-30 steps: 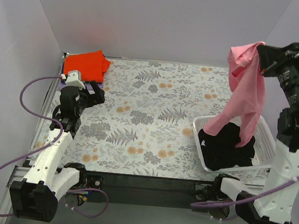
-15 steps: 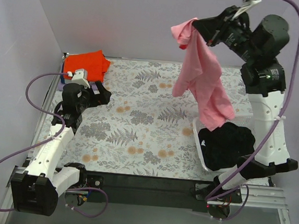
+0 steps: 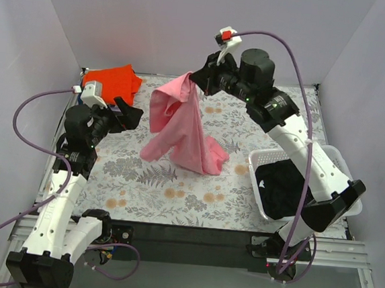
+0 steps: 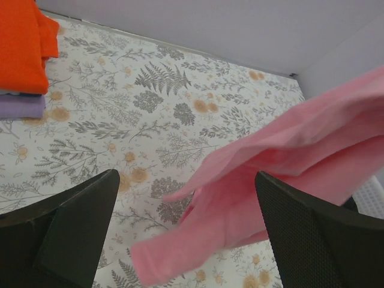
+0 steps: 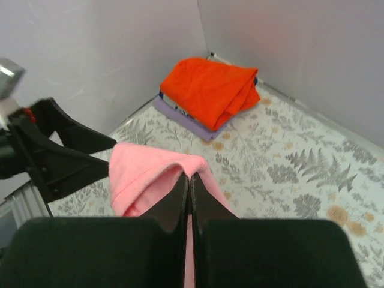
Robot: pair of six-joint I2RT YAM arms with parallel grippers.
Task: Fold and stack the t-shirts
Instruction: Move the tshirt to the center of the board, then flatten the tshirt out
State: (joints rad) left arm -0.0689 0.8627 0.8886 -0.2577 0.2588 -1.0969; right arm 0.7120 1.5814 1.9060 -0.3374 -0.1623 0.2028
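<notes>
Pink t-shirt (image 3: 180, 126): a fold at its top is pinched between the closed fingers of the right gripper (image 5: 189, 180), which meet flat with the cloth bulging out just past their tips. The garment hangs from that one hold, raised above the middle of the floral table cover (image 3: 175, 186) towards the back. It drapes down in long folds. Its lower end looks bunched on the cover, though contact is hard to confirm from above. The right arm reaches from the near right corner across to table centre. Left gripper (image 3: 129, 117): fingers spread wide, nothing between them. In the left wrist view the pink cloth shows beyond the gap, blurred and apart from both fingers. This gripper hovers over the left side of the cover, pointing towards the hanging shirt. Just behind it, in the back left corner, an orange-red t-shirt (image 3: 110, 81) lies folded on top of a folded lilac garment (image 5: 180, 115). At the near right a white mesh basket (image 3: 342, 167) sits at the table edge, well apart from the pink shirt, with a crumpled black garment (image 3: 286, 186) inside.
</notes>
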